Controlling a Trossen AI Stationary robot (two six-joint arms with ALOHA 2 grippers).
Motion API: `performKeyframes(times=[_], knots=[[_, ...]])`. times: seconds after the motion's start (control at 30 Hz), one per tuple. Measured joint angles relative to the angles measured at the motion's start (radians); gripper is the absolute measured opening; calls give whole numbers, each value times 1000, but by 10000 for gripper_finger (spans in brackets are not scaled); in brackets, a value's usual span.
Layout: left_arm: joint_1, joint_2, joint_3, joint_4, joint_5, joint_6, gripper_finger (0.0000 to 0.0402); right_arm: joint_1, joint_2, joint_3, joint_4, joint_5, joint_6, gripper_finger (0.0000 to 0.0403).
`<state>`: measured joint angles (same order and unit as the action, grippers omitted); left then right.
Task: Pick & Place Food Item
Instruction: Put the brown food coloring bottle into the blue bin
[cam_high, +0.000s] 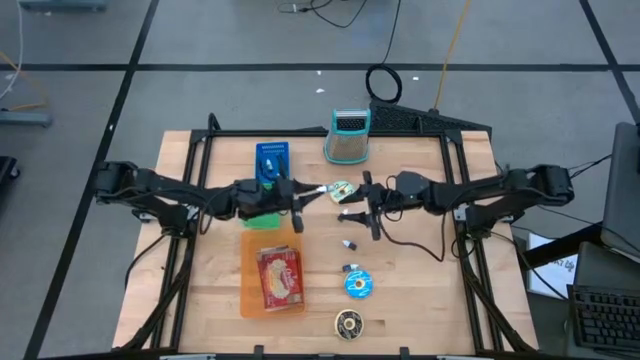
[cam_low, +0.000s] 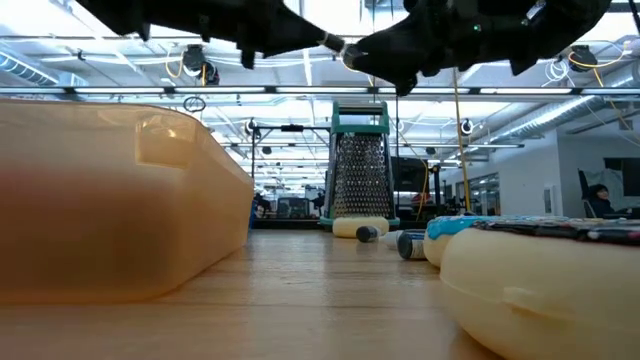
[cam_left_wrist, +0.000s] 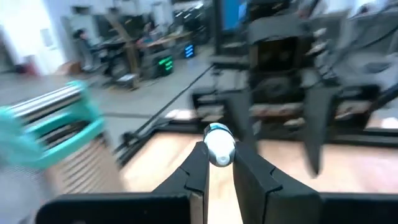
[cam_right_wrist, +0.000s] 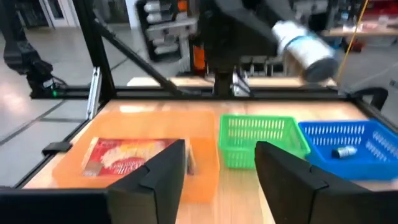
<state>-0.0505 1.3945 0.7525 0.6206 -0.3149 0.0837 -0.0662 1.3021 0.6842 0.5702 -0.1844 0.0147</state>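
1. Your left gripper (cam_left_wrist: 219, 163) is above the middle of the surface (cam_high: 420, 290), clamped on a small tube (cam_left_wrist: 218, 144) with a white body and a blue band.
2. In the high view the left gripper (cam_high: 312, 193) meets the right gripper (cam_high: 352, 205) in mid-air, with the tube (cam_high: 338, 190) between them.
3. Your right gripper (cam_right_wrist: 219, 167) is spread wide and holds nothing; from its wrist view the tube (cam_right_wrist: 303, 46) hangs ahead of it in the other arm's grip.
4. A green basket (cam_right_wrist: 260, 140) and a blue basket (cam_right_wrist: 348, 146) stand side by side under the left arm; something small lies in the blue one.
5. An orange tray (cam_high: 250, 290) holds a red packet (cam_high: 279, 276).
6. A grater (cam_high: 348, 136) stands upright at the far edge.
7. Small round items (cam_high: 358, 285) lie near the front edge.
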Motion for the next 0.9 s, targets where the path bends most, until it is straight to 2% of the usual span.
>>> performKeyframes(times=[0.1,0.2,0.3,0.47,0.57,0.77,0.9], knots=[[-2,-72,0,-147,-153,-40,48,0,-60,0,-129,2,-3,191],[10,-133,2,-384,-353,-135,51,0,-115,-1,-235,2,-17,190],[49,-160,1,-619,-415,-309,47,0,-147,-1,-301,3,-40,183],[142,-150,1,-822,-399,-565,46,0,-163,-2,-347,5,-73,174],[207,-120,0,-849,-346,-626,52,0,-163,-2,-359,5,-81,171],[338,-43,0,-854,-146,-705,50,0,-163,-2,-359,5,-81,171],[402,-17,0,-855,-77,-761,67,0,-163,-2,-361,5,-80,171]])
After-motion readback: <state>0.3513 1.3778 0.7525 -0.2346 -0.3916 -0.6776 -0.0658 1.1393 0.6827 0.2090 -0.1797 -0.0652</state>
